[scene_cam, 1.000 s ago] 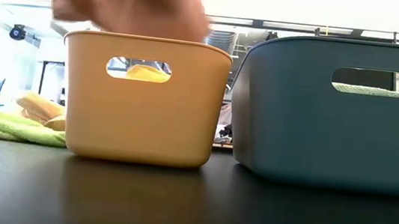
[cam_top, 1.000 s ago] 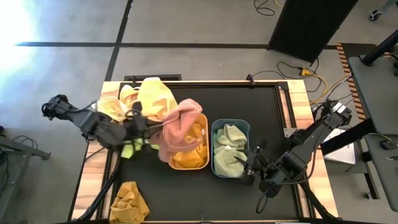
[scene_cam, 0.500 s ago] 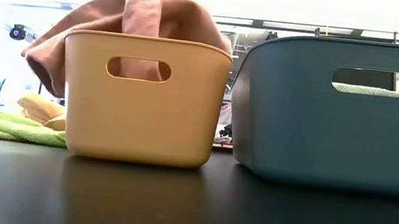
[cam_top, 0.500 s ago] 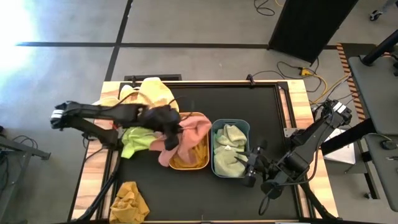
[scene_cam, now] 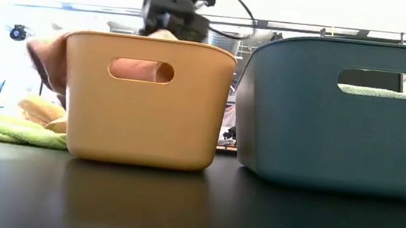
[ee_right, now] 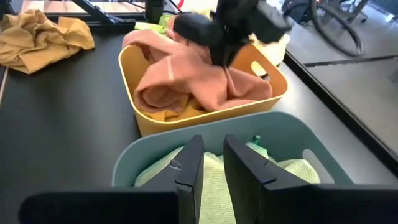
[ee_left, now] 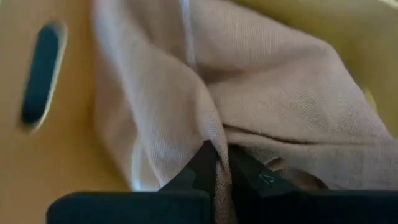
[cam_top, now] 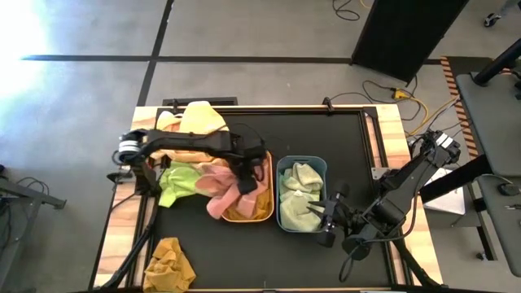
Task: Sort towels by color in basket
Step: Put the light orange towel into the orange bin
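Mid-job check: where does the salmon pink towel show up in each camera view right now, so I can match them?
High view: salmon pink towel draped over the yellow tub's left rim.
Low view: hanging over the tub's left edge, also showing through the handle slot.
Left wrist view: fills the picture, pinched in the left gripper.
Right wrist view: heaped in the tub.
Shared landmark: the yellow tub.

You have a black table (cam_top: 342, 146) with wood edges, and two tubs stand side by side on it near the middle: a yellow tub (cam_top: 266, 213) right under the left gripper (cam_top: 245, 184) and a teal tub (cam_top: 321, 165) just ahead of the right gripper (cam_top: 329, 218). Beside the yellow tub, on the side away from the right gripper, a lime towel (cam_top: 177, 183) and a yellow towel (cam_top: 202, 120) lie on the table. A mustard towel (cam_top: 169, 265) lies crumpled by itself at the table's near edge, well apart from both grippers.
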### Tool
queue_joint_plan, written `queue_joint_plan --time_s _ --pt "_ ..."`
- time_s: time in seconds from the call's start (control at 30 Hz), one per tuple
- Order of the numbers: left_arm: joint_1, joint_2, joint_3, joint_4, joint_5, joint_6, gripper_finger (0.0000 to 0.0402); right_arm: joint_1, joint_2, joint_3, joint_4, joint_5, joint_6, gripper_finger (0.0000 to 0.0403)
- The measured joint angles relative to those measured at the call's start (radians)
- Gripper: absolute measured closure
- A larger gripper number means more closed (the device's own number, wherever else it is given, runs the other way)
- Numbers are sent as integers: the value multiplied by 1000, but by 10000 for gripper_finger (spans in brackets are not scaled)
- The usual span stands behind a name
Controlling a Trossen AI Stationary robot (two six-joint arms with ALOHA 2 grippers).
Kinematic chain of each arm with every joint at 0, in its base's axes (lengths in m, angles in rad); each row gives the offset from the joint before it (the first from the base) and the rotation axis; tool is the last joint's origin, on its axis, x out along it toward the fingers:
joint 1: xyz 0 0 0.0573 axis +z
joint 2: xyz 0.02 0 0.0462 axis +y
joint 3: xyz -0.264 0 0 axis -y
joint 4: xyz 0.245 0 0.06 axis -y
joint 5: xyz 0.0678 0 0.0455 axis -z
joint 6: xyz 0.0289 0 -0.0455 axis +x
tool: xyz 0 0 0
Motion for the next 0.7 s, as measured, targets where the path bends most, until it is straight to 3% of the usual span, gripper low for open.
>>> queue_joint_plan --time_s 0.3,0.47,0.7 --pt "-2 140 32 60 -60 109 379 0 0 1 -2 -79 65 351" --pt "-17 145 29 60 -93 149 323 2 0 1 -2 -93 81 351" --pt "-82 12 25 85 -144 156 234 5 0 1 -2 -103 68 351"
